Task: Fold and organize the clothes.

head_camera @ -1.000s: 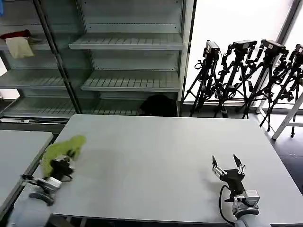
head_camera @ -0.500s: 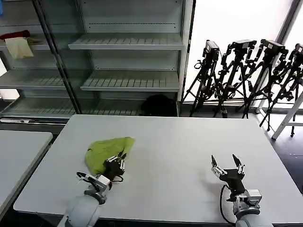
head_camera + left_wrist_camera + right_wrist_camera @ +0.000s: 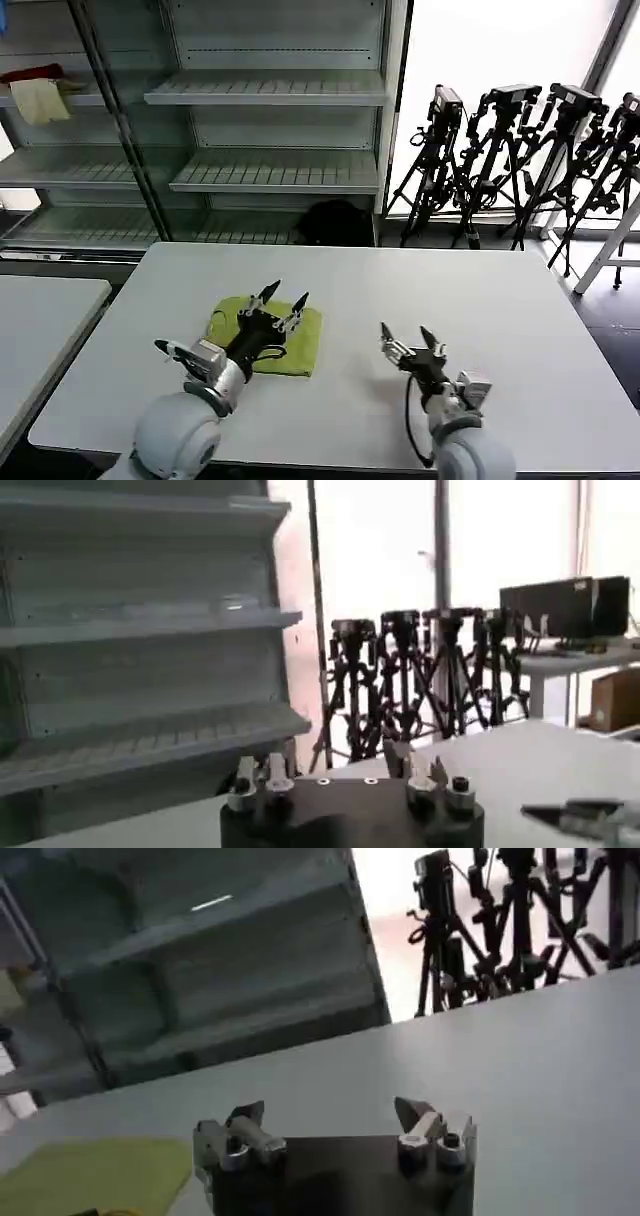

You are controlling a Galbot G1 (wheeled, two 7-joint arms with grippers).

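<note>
While spread apart (fingers [image 3: 268, 293] raised), left gripper [image 3: 283, 298] over T-shirt [image 3: 300, 340].

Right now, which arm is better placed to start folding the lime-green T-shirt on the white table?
Left, probably. The left gripper hangs open right over the lime-green T-shirt, while the open right gripper sits beside it over bare white table.

One green T-shirt [image 3: 268, 335], two tables [image 3: 520, 330], two grippers [image 3: 283, 297], two shelf cloths [image 3: 38, 92].
</note>
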